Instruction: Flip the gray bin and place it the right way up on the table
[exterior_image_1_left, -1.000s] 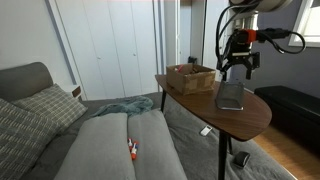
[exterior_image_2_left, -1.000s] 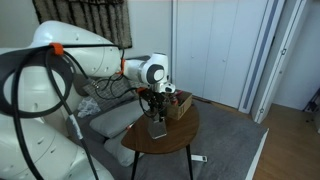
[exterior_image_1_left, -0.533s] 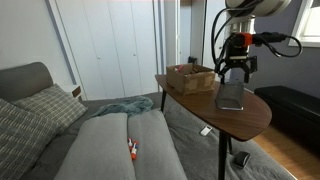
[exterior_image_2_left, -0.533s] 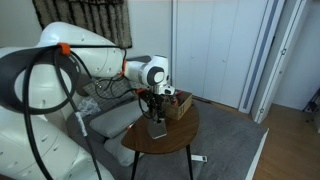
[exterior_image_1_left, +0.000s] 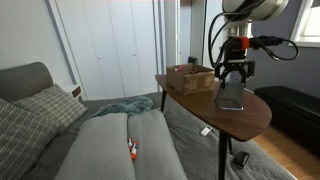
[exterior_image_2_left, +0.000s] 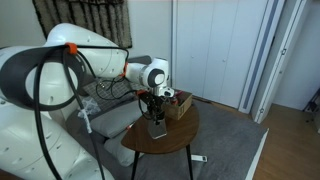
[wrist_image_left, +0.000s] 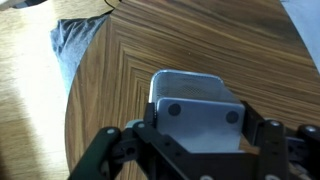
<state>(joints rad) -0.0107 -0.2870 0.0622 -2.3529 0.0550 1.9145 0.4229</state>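
The bin (exterior_image_1_left: 231, 96) lies straight below the gripper (exterior_image_1_left: 232, 78), so the move just made looks like a plain descent rather than any sideways reach. It sits on the table (exterior_image_1_left: 255, 118) towards its right-hand, near part, with the basket (exterior_image_1_left: 190, 77) just beside it on the far left; whether the two touch cannot be told. In the wrist view the bin (wrist_image_left: 186, 86) shows a closed, smooth face upward, which suggests its base is on top and the flip is not yet done. Its long axis seems to run from the top of that view down under the gripper body, while the finger linkages splay out to left and right, so the jaws appear set across the bin's narrow width. The gripper is partly closed and holds the bin; its tips are down on the bin, as both exterior views show. The count is simple: one bin (exterior_image_2_left: 158, 129), one basket (exterior_image_2_left: 177, 106), one table (exterior_image_2_left: 140, 150), and one arm with one gripper (exterior_image_2_left: 155, 114), so there is no question of which hand is nearer.
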